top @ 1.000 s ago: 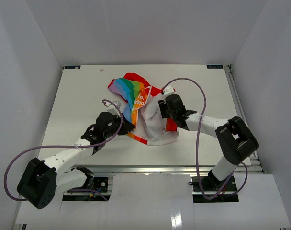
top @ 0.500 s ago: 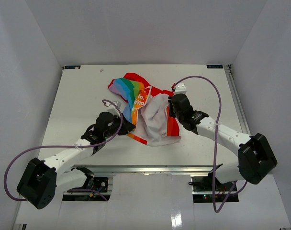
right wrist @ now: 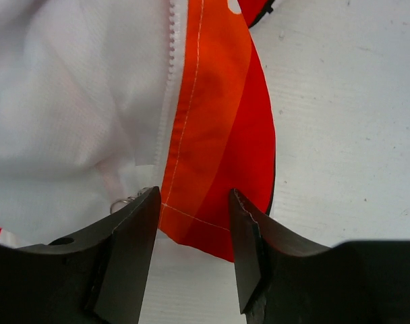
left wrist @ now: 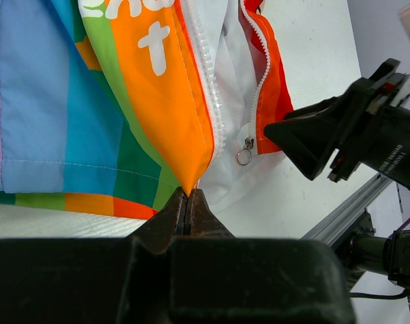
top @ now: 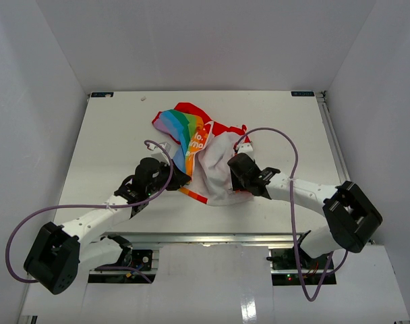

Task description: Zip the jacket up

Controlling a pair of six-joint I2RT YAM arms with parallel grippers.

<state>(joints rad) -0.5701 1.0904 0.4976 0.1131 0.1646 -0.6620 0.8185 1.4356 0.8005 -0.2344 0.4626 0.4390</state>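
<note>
On a white table [top: 110,121], the jacket [top: 191,135] lies unzipped at centre, one hem corner pinched tight in the left gripper [left wrist: 189,196], the right gripper [right wrist: 193,197], jaws apart, astride the opposite orange hem beside the zipper pull [left wrist: 244,156].

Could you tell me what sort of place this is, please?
Probably a robotics lab test cell: plain white panel walls enclose a white tabletop; white robot arms, left and right, stand at its near edge, working a rainbow-striped fabric jacket.
</note>
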